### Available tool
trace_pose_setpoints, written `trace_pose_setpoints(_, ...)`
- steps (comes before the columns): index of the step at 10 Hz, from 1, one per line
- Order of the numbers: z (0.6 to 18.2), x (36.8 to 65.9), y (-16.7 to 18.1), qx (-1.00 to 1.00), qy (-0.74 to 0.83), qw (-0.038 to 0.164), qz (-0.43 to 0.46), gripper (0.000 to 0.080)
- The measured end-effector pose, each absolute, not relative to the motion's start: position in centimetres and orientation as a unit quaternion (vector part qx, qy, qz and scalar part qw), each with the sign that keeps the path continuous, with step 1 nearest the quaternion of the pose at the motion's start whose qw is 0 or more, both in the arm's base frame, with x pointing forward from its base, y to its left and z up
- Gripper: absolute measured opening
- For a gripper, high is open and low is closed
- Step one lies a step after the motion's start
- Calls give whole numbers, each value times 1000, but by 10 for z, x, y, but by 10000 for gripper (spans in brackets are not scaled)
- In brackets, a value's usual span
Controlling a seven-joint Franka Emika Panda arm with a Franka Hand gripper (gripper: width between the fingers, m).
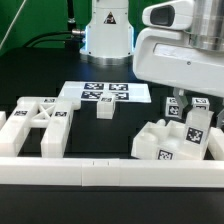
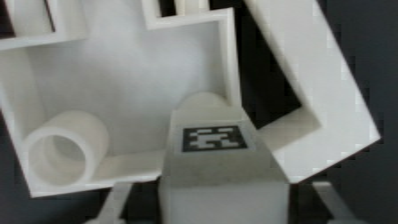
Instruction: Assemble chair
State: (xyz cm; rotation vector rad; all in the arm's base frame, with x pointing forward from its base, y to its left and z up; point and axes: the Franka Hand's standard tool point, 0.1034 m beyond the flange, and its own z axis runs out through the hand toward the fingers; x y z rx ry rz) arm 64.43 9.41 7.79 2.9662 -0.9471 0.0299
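Observation:
In the exterior view my gripper (image 1: pixel 187 106) hangs at the right over the part-built chair (image 1: pixel 172 138), a blocky white cluster carrying several tags. It is shut on a chunky white chair leg (image 1: pixel 195 122) that reaches down to that cluster. In the wrist view the tagged leg (image 2: pixel 217 150) fills the space between my gripper (image 2: pixel 219 196) jaws, with a thin finger (image 2: pixel 121 196) showing on either side. Just beyond the leg lies a white slab (image 2: pixel 125 80) with raised edges and a round peg (image 2: pixel 64 152). Whether the leg touches the slab is not visible.
Further white chair pieces (image 1: pixel 32 122) with tags lie at the exterior view's left, and a small cube (image 1: pixel 104 110) stands mid-table. The marker board (image 1: pixel 104 93) lies behind it. A long white rail (image 1: pixel 110 172) runs along the front. The arm's base (image 1: pixel 107 35) stands at the back.

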Motion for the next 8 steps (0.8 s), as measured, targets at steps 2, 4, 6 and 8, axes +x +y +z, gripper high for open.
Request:
trace_pose_setpoints(2,77,644,92,945,-326,16,10,309)
trace_pose_setpoints(4,77,644,92,946,-324,16,10,483)
trace_pose_setpoints(6,90,640,87,970,-242,14,12,640)
trace_pose_setpoints(8,99,624,78,987,-162,8,23,648)
